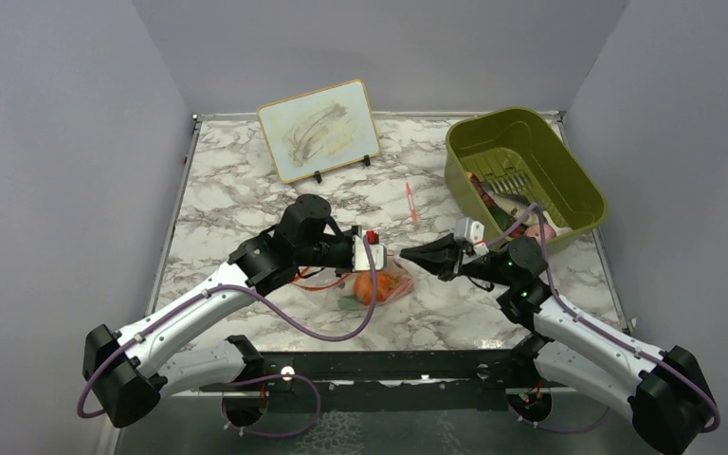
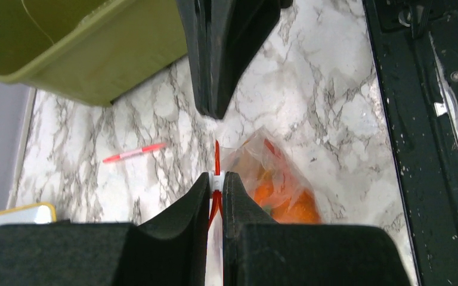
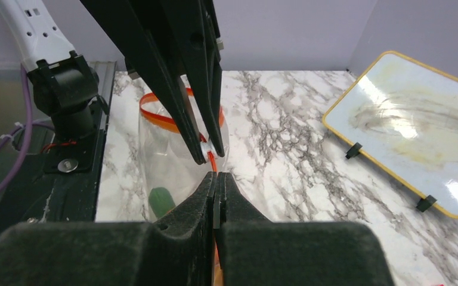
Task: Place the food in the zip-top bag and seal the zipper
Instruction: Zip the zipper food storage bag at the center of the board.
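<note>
We see the left gripper [image 2: 216, 177] pinching the zipper [image 2: 217, 156] at a small white slider [image 2: 216, 183], fingers nearly closed on the strip. The right gripper [image 3: 216, 177] is pressed together, tip just by the zipper's end, nose to nose with the left. We can't tell if it grips anything.

The zip-top bag [image 2: 256, 161] is held up by its zipper close to the near edge, just ahead of the black base rail [image 1: 389, 365]. Part of its mouth loops open in the right wrist view. Food inside: an orange ball [image 1: 372, 287] and a green piece [image 3: 162, 201].

Mixed items [image 1: 504, 207] sit in the olive bin [image 1: 531, 156] at the far right corner, tight to the right edge. A red pen [image 1: 409, 201] lies between the bin and the whiteboard [image 1: 320, 128], which stands propped at the far edge.

There is open marble left of and beyond the bag. Grey walls [image 1: 57, 142] close three sides. The whiteboard marks are smears, unreadable to us.
</note>
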{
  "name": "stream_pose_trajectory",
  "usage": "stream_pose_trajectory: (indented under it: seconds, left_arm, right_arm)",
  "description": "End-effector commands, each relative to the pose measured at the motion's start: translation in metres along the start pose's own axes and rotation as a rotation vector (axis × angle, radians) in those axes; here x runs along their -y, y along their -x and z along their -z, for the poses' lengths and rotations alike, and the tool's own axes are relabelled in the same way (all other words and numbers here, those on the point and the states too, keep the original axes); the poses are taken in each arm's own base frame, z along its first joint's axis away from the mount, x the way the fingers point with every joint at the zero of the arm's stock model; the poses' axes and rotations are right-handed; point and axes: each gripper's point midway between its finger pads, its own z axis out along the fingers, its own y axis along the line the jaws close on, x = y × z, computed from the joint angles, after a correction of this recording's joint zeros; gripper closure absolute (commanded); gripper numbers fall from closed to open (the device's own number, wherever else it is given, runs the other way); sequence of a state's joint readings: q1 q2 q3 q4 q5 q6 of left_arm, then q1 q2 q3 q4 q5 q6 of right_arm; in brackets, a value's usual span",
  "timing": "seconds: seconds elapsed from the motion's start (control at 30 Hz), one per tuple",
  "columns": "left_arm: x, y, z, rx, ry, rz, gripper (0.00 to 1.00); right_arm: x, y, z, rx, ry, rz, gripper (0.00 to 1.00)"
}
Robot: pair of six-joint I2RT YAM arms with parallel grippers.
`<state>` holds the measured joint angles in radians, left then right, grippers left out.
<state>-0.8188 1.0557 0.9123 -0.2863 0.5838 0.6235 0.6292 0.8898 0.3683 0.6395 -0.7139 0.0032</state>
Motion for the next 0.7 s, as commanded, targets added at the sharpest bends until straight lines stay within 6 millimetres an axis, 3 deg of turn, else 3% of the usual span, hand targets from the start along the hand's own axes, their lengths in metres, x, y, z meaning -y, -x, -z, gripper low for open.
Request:
stream_pose_trajectory:
  seconds: [0.0,0.2,0.27,0.3,0.67]
  left_arm:
    - [0.005,-0.017,0.013,-0.073,0.022,0.022,1.0]
    - [0.009,-0.011,0.015,-0.049,0.0,0.01,1.0]
    - [0.01,-0.008,0.013,-0.036,-0.014,0.004,1.0]
    - [0.01,-0.006,0.013,-0.029,-0.018,0.001,1.0]
    - [0.008,0.008,0.006,0.037,-0.044,-0.018,1.0]
  right_arm:
    - [0.008,0.009,0.005,0.017,-0.06,0.037,0.99]
    - [-0.009,0.01,0.002,0.014,0.064,0.094,0.97]
    - [-0.016,0.008,0.0,0.003,0.12,0.092,0.72]
    - [-0.018,0.006,-0.001,-0.002,0.136,0.093,0.68]
    - [-0.011,0.008,-0.017,-0.008,0.184,0.099,0.63]
